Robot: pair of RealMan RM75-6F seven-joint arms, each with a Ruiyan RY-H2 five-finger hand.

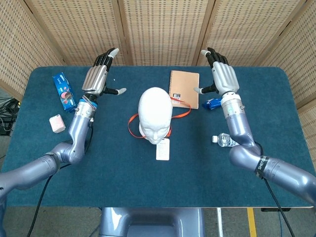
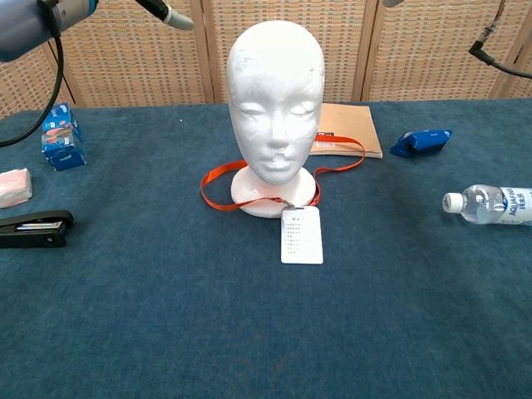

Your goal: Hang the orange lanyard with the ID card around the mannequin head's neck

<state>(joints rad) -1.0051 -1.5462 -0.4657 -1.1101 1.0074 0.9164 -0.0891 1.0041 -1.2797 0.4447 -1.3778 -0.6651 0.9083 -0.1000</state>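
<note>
My left hand (image 1: 100, 75) and right hand (image 1: 221, 75) are both spread and empty, raised on either side of the mannequin head (image 1: 155, 112), behind it. The orange lanyard (image 2: 218, 175) lies slack below them on the tabletop (image 2: 166, 316), looped around the head's base, ID card (image 2: 301, 236) flat in front. One bulge reaches toward the notebook (image 1: 185, 88), nearer my right hand, so I judge nothing remains but pulling clear.

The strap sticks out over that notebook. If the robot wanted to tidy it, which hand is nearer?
The right hand, probably. The orange lanyard loops onto the notebook just below that open hand; the left hand hovers across the mannequin head.
</note>
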